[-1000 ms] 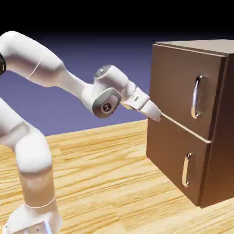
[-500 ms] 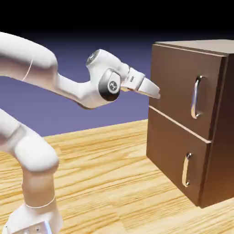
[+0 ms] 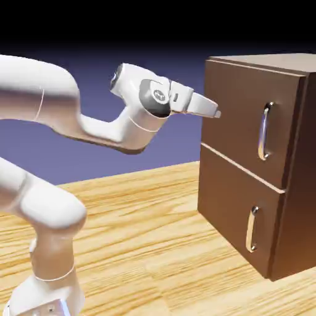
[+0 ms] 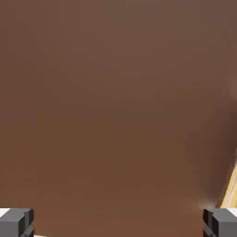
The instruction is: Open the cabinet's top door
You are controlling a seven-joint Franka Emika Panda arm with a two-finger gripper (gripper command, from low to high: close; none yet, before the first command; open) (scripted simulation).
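The top door point(image 3: 247, 120) is shut, flush in the cabinet point(image 3: 296, 185), its long silver handle point(image 3: 265, 131) ahead of the gripper point(image 3: 216, 113) and a little below it; over the last second the hand has climbed from the seam between the two panels to the door's near edge. Its jaws stand wide and empty, only brown wood in the hand view; I'd say it is lining up, with the handle not yet reached.
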